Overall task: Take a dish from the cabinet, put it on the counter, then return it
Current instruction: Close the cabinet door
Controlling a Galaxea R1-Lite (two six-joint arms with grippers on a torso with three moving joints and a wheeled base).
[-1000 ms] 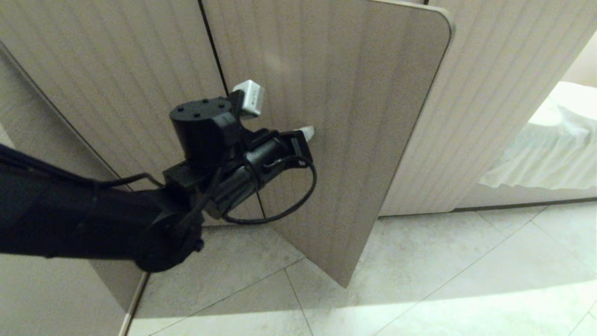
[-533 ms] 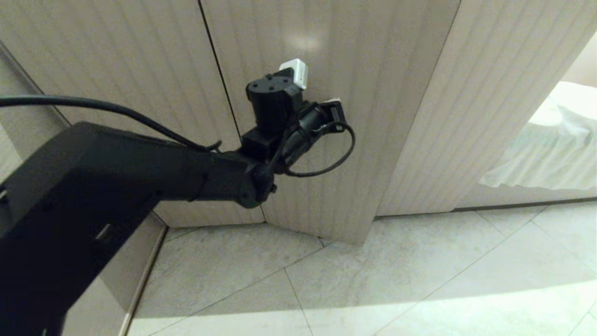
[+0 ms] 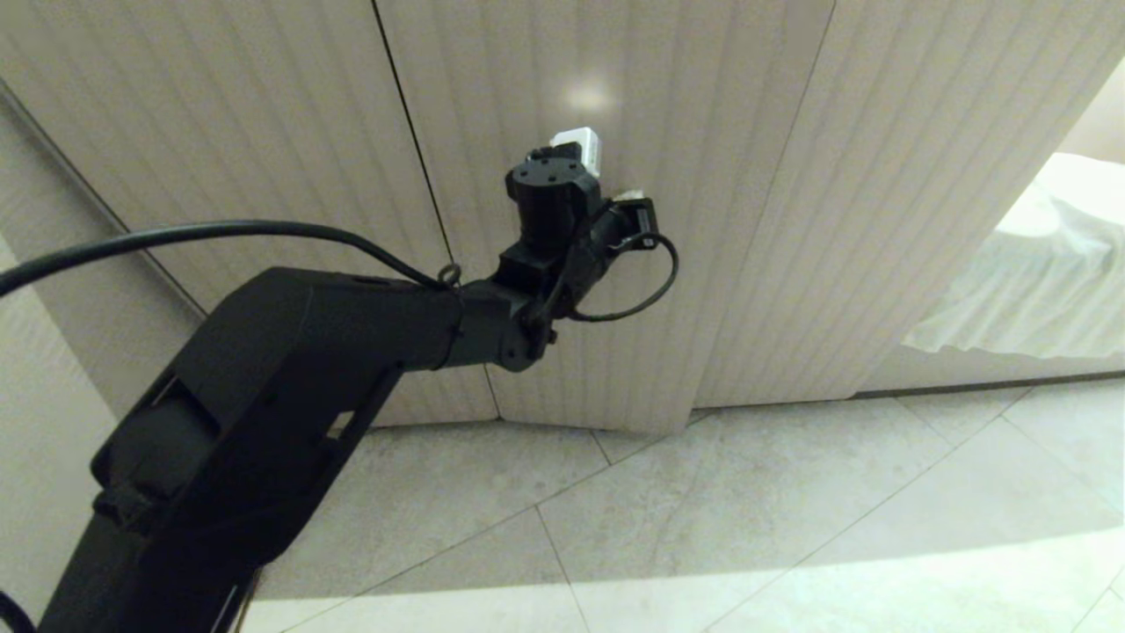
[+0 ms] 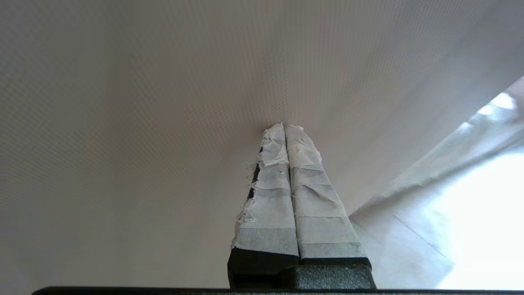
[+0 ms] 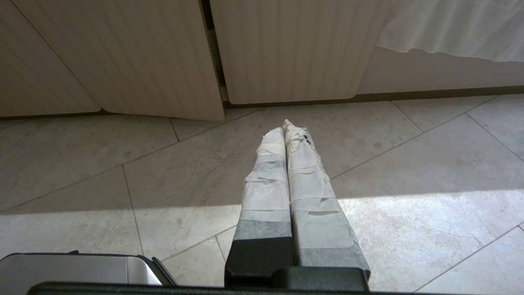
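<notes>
Left gripper (image 3: 626,195), jaws closed and empty, tips pressed square against the near-shut cabinet door (image 3: 703,220); right gripper (image 5: 286,125) closed, idle above floor; dish unseen.

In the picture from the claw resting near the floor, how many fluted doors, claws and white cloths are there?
Fluted cabinet doors: 3
Right claw, tape-wrapped, shut: 1
White cloth: 1
Total: 5
</notes>
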